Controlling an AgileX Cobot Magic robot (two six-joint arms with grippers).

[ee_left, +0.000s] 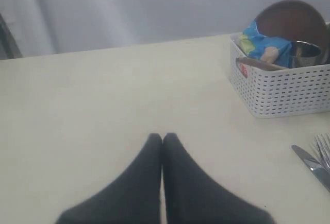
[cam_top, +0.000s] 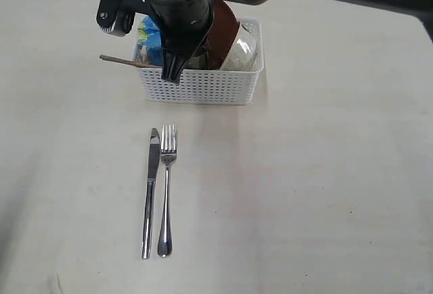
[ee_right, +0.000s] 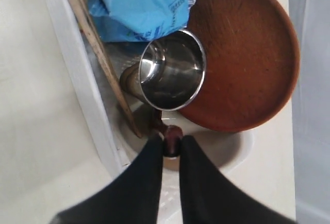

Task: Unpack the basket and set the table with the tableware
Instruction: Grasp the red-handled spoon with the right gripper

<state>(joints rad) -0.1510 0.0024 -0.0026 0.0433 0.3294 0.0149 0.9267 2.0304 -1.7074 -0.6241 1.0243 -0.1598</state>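
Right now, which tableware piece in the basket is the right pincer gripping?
The dark red spoon: its handle is pinched in the right pincer; steel cup, plate and chopsticks lie free.

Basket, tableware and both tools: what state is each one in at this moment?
basket, upright, loaded
knife, flat on table
fork, flat beside knife
plate, on edge in basket
cup, tilted in basket
chopsticks, sticking out over basket rim
spoon, in basket, pinched
right tool, shut on spoon
left tool, shut, empty

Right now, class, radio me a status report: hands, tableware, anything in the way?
Left hand shut, empty. Right hand over basket, pinching red spoon. Knife, fork already laid. Cup close by.
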